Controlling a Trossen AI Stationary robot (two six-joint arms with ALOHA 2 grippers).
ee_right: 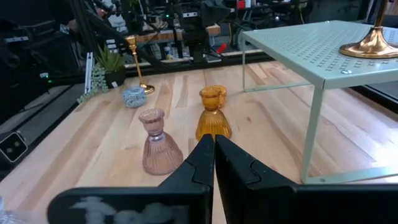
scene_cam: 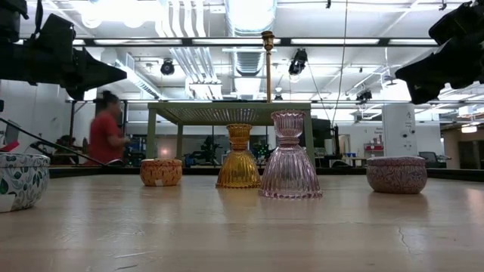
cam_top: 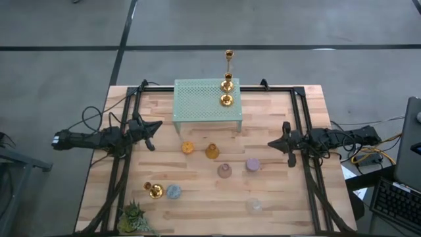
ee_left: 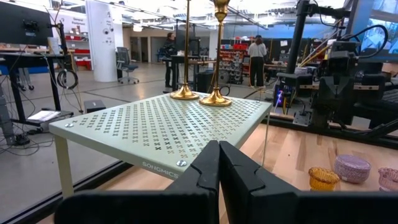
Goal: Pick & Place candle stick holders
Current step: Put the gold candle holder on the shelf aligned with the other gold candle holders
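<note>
Two gold candlesticks stand by their round bases on the mint-green stand [cam_top: 207,99]: a tall slender one [cam_top: 227,80] and a shorter one [cam_top: 226,100]. On the table stand squat orange [cam_top: 187,147], amber [cam_top: 212,151], pink [cam_top: 224,171], purple [cam_top: 252,164], blue [cam_top: 173,191] and clear [cam_top: 254,205] holders, and a small gold one [cam_top: 155,191]. My left gripper [cam_top: 152,128] is shut and empty, left of the stand. My right gripper [cam_top: 276,143] is shut and empty, right of the purple holder. In the right wrist view its fingers [ee_right: 213,158] point toward the pink [ee_right: 160,146] and amber [ee_right: 213,115] holders.
A spiky green plant [cam_top: 135,217] stands at the near left corner. Black rails [cam_top: 125,164] run along the table's left and right sides. A person [scene_cam: 106,136] stands in the room beyond the table. Bare wood lies between the holders and the near edge.
</note>
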